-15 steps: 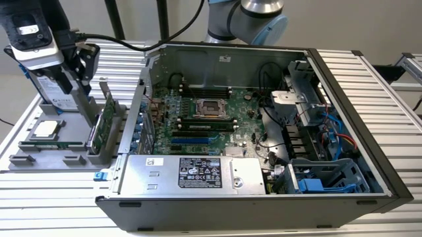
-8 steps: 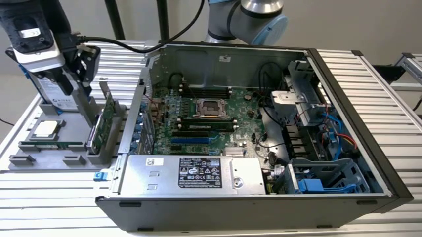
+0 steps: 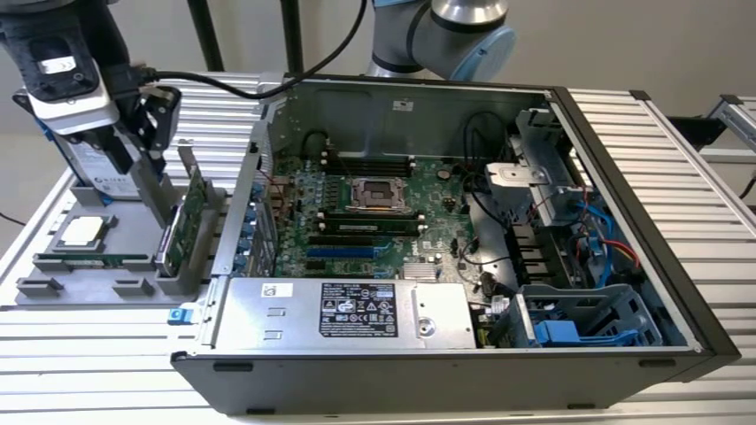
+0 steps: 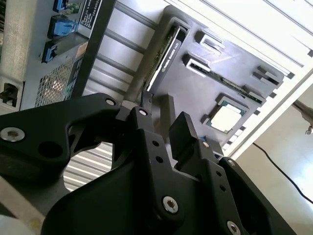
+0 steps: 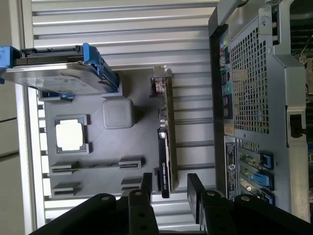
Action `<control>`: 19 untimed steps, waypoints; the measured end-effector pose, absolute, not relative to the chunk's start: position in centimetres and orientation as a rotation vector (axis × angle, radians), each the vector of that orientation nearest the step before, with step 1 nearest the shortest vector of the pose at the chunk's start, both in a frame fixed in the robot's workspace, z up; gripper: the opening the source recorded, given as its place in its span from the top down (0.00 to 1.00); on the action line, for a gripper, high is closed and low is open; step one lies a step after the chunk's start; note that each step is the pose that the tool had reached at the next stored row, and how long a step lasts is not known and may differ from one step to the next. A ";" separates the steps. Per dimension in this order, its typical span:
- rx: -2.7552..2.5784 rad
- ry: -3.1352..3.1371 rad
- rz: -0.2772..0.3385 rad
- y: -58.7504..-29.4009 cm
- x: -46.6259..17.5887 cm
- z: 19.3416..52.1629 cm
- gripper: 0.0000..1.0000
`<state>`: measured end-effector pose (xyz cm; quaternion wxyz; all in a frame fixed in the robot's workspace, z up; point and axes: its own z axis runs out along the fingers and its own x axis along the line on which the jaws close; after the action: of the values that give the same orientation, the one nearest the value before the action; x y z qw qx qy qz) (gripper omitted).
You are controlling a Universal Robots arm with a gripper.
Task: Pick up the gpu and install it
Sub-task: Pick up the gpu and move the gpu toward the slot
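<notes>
End effector (image 5: 170, 180) above gpu (image 5: 165, 156); hard drive (image 5: 54, 76) nearby

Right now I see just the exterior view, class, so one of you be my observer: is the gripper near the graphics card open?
Observer: Yes. In the first wrist view the gripper is open, its fingers well apart.
Operator: Is the card lined up with them?
Observer: It is. The graphics card stands on edge in the grey tray, and its near end shows in the gap between the fingers, touching neither.
</notes>
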<state>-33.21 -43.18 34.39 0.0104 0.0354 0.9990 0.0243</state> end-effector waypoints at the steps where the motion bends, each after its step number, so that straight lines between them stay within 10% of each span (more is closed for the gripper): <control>1: 0.110 3.118 0.076 -43.2 -33.2 34.3 0.00; 19: 0.110 3.118 0.076 -43.2 -33.2 33.4 0.00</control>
<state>-33.21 -43.18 33.40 0.0104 0.0354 0.9990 0.0243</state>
